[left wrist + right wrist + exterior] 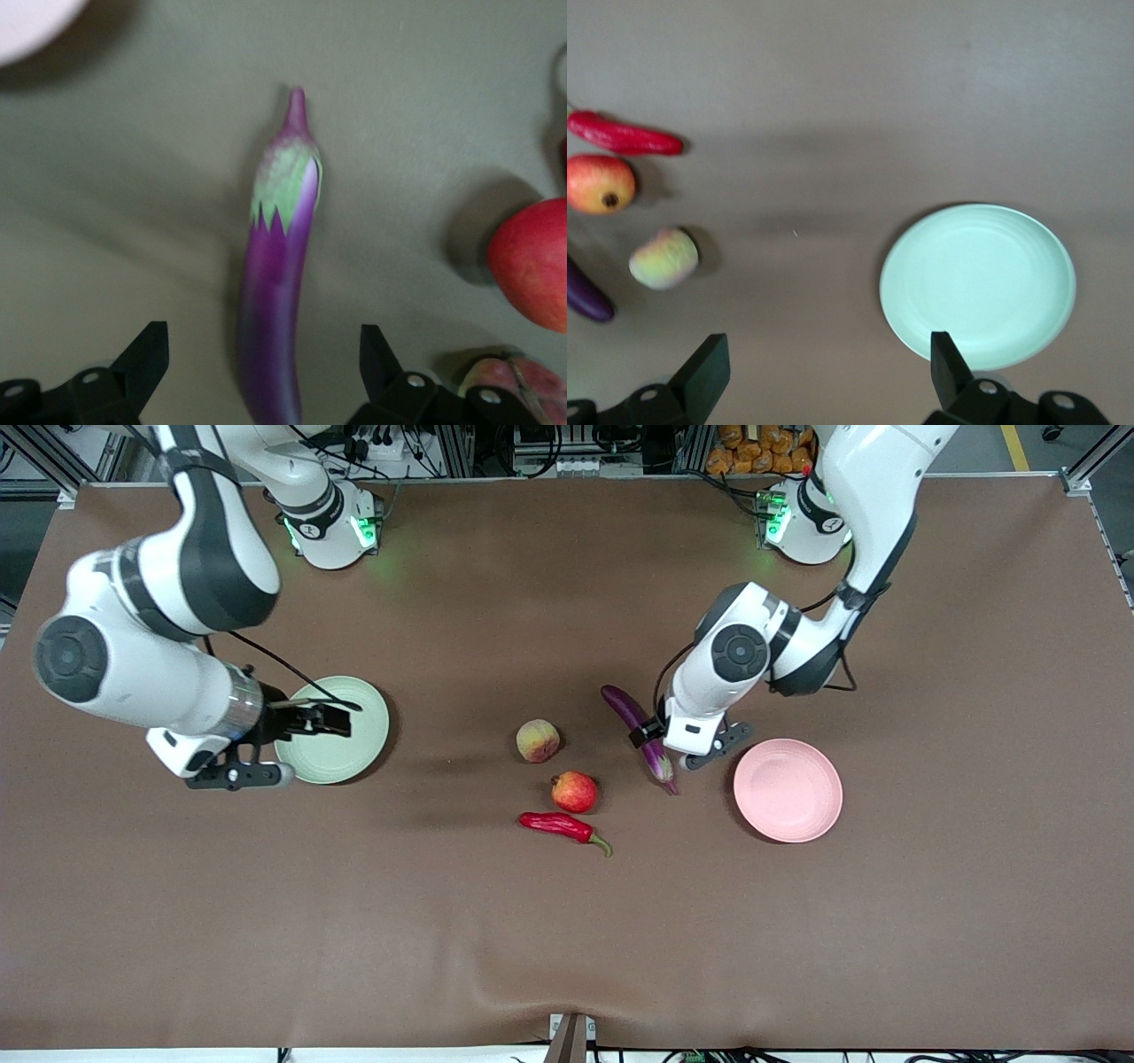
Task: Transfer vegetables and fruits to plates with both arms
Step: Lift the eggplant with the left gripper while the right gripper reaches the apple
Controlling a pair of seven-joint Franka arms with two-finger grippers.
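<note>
Now the left gripper (pixel 640 735) is still above the eggplant (pixel 636 728) just right of the front view's centre, its two fingers (pixel 142 354) spread apart over the purple body without clamping it; in the left wrist view the eggplant (pixel 275 301) runs up the middle of the frame between the black fingertips, green-capped stem end pointing toward the top. The fingers do not touch the skin. The eggplant lies on the brown table (pixel 567 921), slanting from upper left to lower right in the front view. The pink plate (pixel 788 789) sits bare to the right of it, near the gripper but apart from it. Around the centre of the front view lie the peach (pixel 538 740), below it the pomegranate (pixel 574 791), and lowest the red chili pepper (pixel 562 825), all close together and clear of both plates. The right gripper (pixel 332 719) hangs over the green plate (pixel 341 753) at the left of the front view, fingers wide apart and holding nothing; in the right wrist view the green plate (pixel 978 285) fills the lower right, with the chili (pixel 625 135), pomegranate (pixel 600 183), peach (pixel 664 258) and the eggplant's tip (pixel 586 294) stacked along the left edge.
</note>
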